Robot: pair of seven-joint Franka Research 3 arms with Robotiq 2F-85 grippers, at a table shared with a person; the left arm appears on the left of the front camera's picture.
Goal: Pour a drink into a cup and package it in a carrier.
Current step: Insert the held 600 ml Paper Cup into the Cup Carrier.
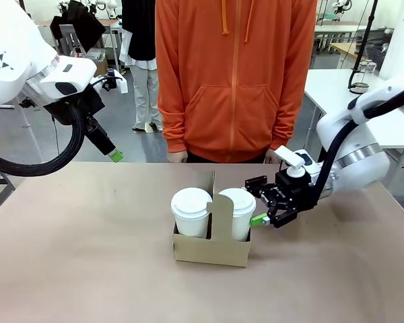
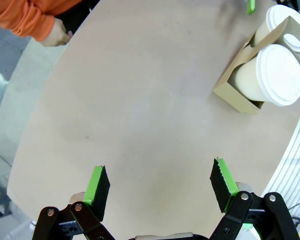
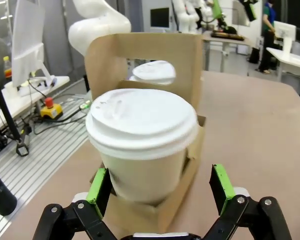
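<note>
Carrier [image 1: 212, 247]: brown cardboard, low box, upright handle panel with cut-out; stands mid-tabletop [image 1: 87, 269].
Cups: two white paper cups, white plastic lids, one per pocket; right cup [image 1: 238, 212], left cup [image 1: 190, 211].
Writing: none legible.
Right gripper [image 1: 265, 219]: jaws apart, beside right cup, gripping nothing.
Left gripper [image 2: 160, 187]: jaws apart, empty, above bare tabletop.

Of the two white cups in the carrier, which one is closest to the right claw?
The cup on the robot's right side of the carrier; the open right claw is just beside it. The other cup stands beyond the handle panel.
</note>
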